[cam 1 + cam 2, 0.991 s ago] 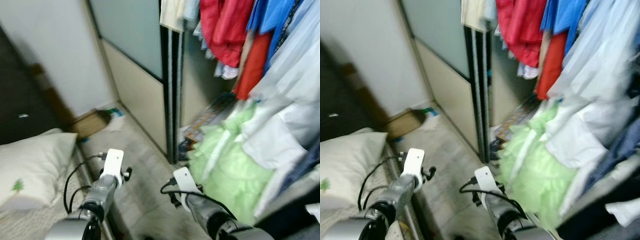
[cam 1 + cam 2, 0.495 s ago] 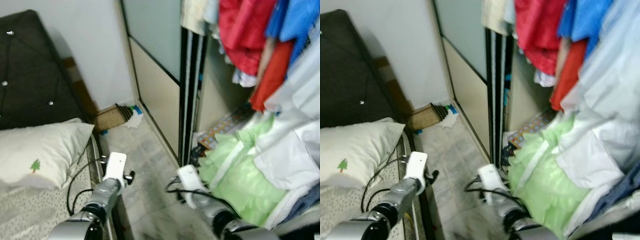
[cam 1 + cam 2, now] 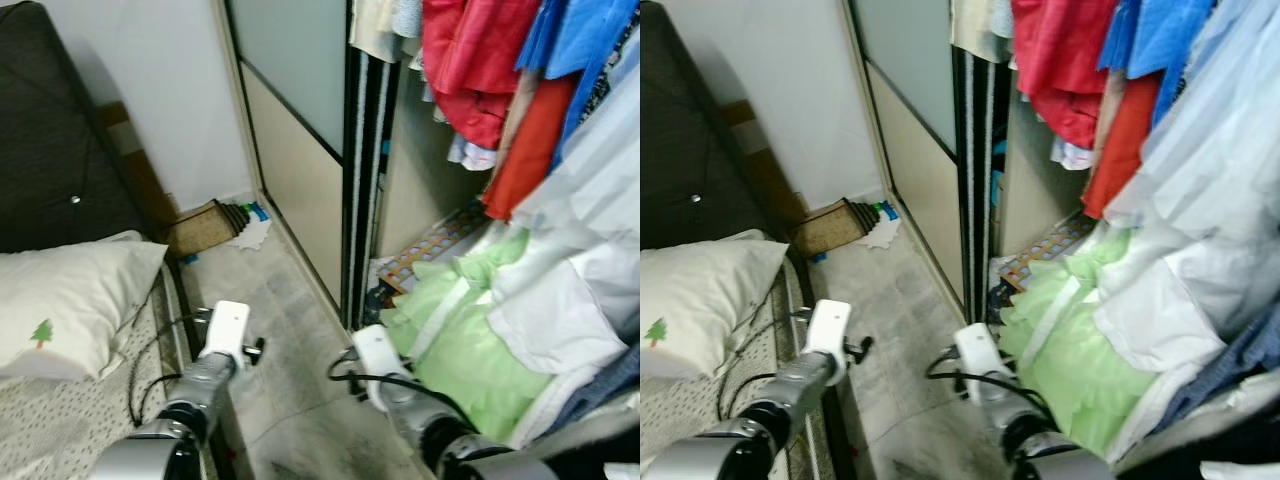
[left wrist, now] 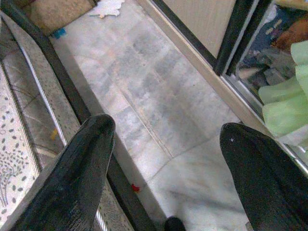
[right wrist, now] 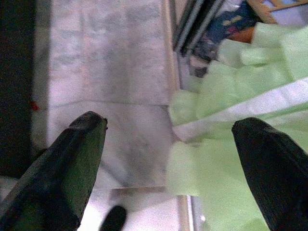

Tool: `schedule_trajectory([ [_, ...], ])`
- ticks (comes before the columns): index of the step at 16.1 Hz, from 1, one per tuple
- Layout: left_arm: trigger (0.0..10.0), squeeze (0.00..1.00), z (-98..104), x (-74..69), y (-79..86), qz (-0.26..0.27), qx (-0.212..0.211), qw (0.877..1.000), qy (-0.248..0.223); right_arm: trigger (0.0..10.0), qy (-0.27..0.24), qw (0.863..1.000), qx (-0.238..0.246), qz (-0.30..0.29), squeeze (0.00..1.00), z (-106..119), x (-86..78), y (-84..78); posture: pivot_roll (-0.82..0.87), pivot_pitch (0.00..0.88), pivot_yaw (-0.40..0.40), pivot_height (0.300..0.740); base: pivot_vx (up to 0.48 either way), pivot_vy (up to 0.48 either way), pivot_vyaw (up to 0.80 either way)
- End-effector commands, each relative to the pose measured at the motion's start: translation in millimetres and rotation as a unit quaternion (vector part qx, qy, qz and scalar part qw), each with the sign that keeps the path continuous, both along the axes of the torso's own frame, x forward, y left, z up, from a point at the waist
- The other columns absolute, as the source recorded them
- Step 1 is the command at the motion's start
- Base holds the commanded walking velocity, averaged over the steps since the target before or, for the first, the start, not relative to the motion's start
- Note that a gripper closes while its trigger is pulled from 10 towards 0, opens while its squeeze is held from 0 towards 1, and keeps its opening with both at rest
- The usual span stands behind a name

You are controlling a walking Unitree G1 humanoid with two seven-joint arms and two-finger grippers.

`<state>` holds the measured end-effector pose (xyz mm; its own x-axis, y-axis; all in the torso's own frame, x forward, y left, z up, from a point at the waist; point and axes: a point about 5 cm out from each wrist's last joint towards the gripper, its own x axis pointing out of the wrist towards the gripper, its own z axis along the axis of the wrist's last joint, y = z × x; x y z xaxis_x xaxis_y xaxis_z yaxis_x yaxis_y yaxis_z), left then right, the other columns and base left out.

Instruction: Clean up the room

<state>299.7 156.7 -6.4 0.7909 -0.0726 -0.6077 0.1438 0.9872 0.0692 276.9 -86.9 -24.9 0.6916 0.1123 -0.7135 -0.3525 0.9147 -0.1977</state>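
Hanging in the open wardrobe (image 3: 400, 200), red clothes (image 3: 470, 60); both grippers (image 4: 163, 159) (image 5: 168, 159) spread, empty.

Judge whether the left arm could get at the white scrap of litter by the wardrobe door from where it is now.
Probably not. The white litter lies far along the floor near the wall corner, well ahead of the left tool, which hangs open beside the bed edge. The path looks free; the robot would likely need to walk closer.

Grey tiled floor (image 3: 300, 350) between bed and wardrobe.
A cardboard box (image 3: 198, 228) and white litter (image 3: 248, 232) lie upper left of centre.
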Motion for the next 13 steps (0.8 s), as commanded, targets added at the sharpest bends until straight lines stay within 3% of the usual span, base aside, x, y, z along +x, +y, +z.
schedule_trajectory([
  [1,10.0,0.0,-1.4,-1.2,-2.6,-0.003,-0.005,1.0,0.006,10.0,-0.003,1.0,-0.001,-0.002,0.0,1.2,1.8,-2.1,-0.15,0.0,0.057,0.74,0.0,-0.274,0.0],
  [4,10.0,0.0,-1.4,-1.2,-2.8,-0.003,-0.004,1.0,0.006,10.0,-0.003,1.0,0.001,-0.002,0.0,1.2,1.9,-2.1,-0.15,0.0,0.057,0.74,0.0,-0.277,0.0],
  [13,10.0,0.0,-0.5,-0.4,-1.6,0.006,-0.01,1.0,0.003,10.0,-0.003,1.0,0.003,-0.001,0.0,1.4,1.9,-1.4,-0.14,0.0,0.057,0.74,0.0,0.0,0.0],
])
